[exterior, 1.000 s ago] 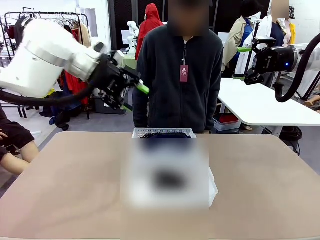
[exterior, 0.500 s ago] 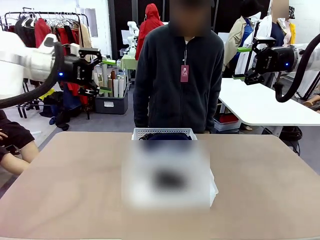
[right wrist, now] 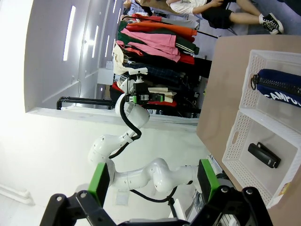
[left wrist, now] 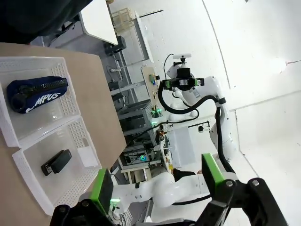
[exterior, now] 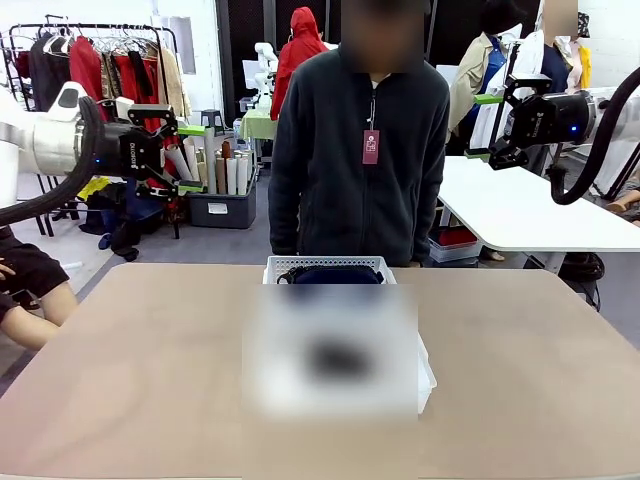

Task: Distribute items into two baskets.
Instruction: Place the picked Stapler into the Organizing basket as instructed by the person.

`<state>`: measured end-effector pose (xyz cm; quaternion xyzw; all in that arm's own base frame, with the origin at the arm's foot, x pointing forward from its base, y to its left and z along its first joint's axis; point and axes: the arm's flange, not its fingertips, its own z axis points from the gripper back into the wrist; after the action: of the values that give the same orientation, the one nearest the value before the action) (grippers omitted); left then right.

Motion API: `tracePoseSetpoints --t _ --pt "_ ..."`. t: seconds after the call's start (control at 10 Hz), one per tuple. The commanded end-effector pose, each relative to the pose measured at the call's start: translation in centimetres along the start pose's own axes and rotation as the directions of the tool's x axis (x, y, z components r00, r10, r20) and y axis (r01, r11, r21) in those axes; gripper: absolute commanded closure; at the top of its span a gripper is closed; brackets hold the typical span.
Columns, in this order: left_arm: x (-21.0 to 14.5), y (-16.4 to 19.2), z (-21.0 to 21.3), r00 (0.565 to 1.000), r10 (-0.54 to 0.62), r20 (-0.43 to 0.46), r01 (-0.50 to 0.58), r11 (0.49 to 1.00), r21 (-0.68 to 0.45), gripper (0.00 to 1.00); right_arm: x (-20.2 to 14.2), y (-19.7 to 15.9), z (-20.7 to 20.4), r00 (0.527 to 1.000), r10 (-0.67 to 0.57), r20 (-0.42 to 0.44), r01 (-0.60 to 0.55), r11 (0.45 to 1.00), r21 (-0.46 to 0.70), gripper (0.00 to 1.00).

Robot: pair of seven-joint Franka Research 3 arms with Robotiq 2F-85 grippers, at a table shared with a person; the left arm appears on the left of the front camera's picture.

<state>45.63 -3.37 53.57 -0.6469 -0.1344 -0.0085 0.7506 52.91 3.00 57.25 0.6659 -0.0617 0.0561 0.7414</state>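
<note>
**Both arms raised off the counter, one item in each basket**

Left gripper (exterior: pixel 188 158): I read its green-padded fingers (left wrist: pixel 103 189) as spread apart with nothing between them. It hangs high at the far left, above and beyond the counter's (exterior: pixel 120 370) left edge, pointing toward the middle of the scene.

Right gripper (exterior: pixel 484 126): fingers (right wrist: pixel 99 181) likewise apart and empty. It is held high at the far right, beyond the counter, pointing left.

Next, the counter. In my left wrist view the two white baskets lie side by side, touching along one long wall. The far basket (left wrist: pixel 35 63) holds the navy pouch (left wrist: pixel 36 93), lying flat with its zip up and white lettering partly readable. The near basket (left wrist: pixel 84 141) holds the black stapler (left wrist: pixel 56 161), lying flat near the middle of the floor, clear of the walls.

Right wrist view agrees: pouch (right wrist: pixel 278 88) in the far basket (right wrist: pixel 275 59), stapler (right wrist: pixel 264 155) in the near basket (right wrist: pixel 240 136).

Front view: the far basket (exterior: pixel 328 263) sits at the counter's far edge, centre, with the pouch's (exterior: pixel 330 274) dark top just above its rim. A blurred patch covers the near basket.

A person (exterior: pixel 360 150) in a dark fleece stands at the far side, directly behind the far basket; I cannot see the hands.
</note>
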Motion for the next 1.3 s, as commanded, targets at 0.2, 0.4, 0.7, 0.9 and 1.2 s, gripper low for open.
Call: tracePoseSetpoints --t 0.2,0.4,0.7,0.9,1.2 --pt "0.0 0.0 -0.1 1.0 0.0 0.0 0.0 1.0 -0.001 0.0 -0.1 0.2 0.0 1.0 0.004 0.002 -0.004 1.0 0.003 0.0" --pt "1.4 0.1 0.7 0.999 -0.019 0.031 0.02 0.999 -0.028 0.0 -0.1 0.2 0.0 1.0 0.004 0.002 -0.004 1.0 0.003 0.0" --pt "2.5 -0.7 1.4 1.0 -0.004 0.023 0.006 0.995 -0.104 0.0 -0.1 0.2 0.0 1.0 0.004 0.002 -0.004 1.0 0.003 0.0" --pt "2.9 -0.6 1.6 0.999 0.031 0.008 -0.03 0.986 -0.164 0.0 -0.1 0.2 0.0 1.0 0.004 0.002 -0.004 1.0 0.003 0.0" --pt "3.0 -1.0 1.9 1.0 0.028 0.004 -0.027 0.983 -0.181 0.0 -0.1 0.2 0.0 1.0 0.004 0.002 -0.004 1.0 0.003 0.0"
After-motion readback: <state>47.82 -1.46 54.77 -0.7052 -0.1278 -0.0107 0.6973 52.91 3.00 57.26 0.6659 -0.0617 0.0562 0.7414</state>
